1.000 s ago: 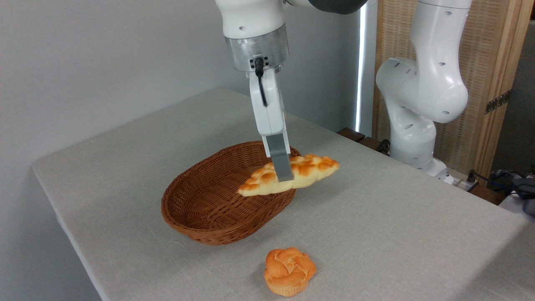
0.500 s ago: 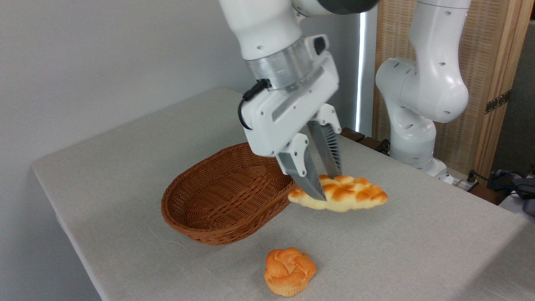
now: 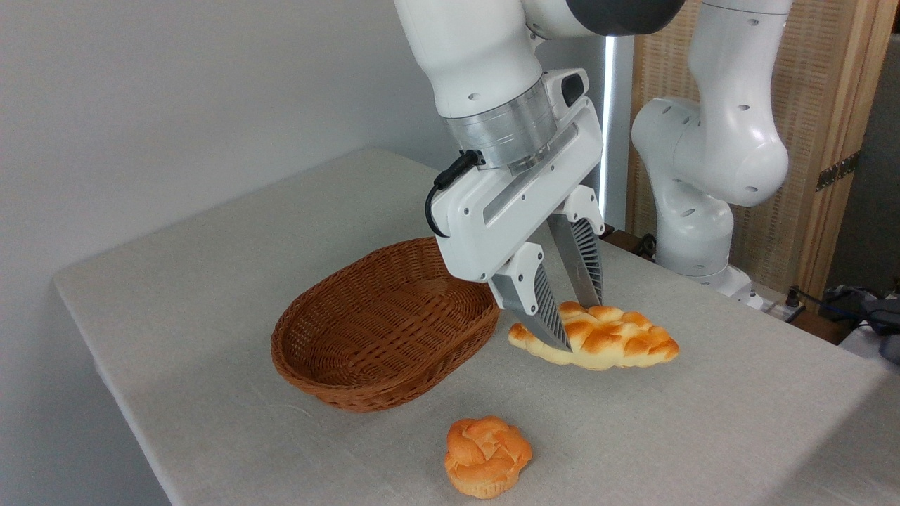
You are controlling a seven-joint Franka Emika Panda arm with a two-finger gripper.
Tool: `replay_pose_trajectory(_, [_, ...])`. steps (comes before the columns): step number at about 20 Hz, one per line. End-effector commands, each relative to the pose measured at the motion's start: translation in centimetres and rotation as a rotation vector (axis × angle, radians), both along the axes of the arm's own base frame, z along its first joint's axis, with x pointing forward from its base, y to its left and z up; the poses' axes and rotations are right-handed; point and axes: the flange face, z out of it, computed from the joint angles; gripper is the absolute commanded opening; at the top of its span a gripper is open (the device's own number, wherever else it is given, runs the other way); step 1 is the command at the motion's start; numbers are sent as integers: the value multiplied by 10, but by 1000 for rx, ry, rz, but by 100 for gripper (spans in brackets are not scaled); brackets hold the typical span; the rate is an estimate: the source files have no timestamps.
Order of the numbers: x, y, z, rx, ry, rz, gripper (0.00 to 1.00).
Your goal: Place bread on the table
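Note:
The braided golden loaf, the bread [image 3: 612, 343], lies just right of the wicker basket, low over or touching the grey-beige table [image 3: 675, 422]; I cannot tell which. My gripper [image 3: 580, 330] comes down on its left half from above, tilted, and is shut on it. One ribbed finger [image 3: 545, 313] sits on the near side and the other on the far side of the loaf.
The brown oval wicker basket [image 3: 380, 330] stands empty left of the bread. A small round orange knotted bun [image 3: 486, 455] sits near the table's front edge. The arm's white base [image 3: 703, 183] rises at the back right beside a wooden screen.
The gripper has carried the bread out of the basket area, rightward and down toward the cloth, and has rotated so that both fingers now show. The bun and basket have not moved.

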Motion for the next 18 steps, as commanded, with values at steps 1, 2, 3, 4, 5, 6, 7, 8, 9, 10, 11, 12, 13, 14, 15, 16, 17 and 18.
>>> replay_pose_trajectory(1, [-5,0,4,5,7,-12,94])
replay_pose_trajectory(2, [-5,1,4,5,7,-10,95])
replay_pose_trajectory(3, [-5,1,4,5,7,-10,98])
replay_pose_trajectory(4, [-5,1,4,5,7,-10,99])
replay_pose_trajectory(5, [-5,1,4,5,7,-10,100])
replay_pose_trajectory(6, [-5,1,4,5,7,-10,100])
replay_pose_trajectory(7, [-5,1,4,5,7,-10,100])
replay_pose_trajectory(8, [-5,-1,4,5,7,-13,100])
replay_pose_trajectory(9, [-5,0,5,4,6,-11,100])
replay_pose_trajectory(10, [-5,1,6,3,2,-8,100])
replay_pose_trajectory(11, [-5,1,7,5,0,0,100])
replay_pose_trajectory(12, [-5,0,9,3,-7,-1,100])
replay_pose_trajectory(13, [-5,0,9,4,-7,1,100])
replay_pose_trajectory(14, [-5,-1,11,2,-16,24,100])
replay_pose_trajectory(15, [-4,-3,16,8,-37,79,100])
replay_pose_trajectory(16, [-3,-6,20,7,-52,121,100])
replay_pose_trajectory(17, [-1,-12,27,6,-87,228,100])
replay_pose_trajectory(18, [2,-20,37,-1,-127,371,100])
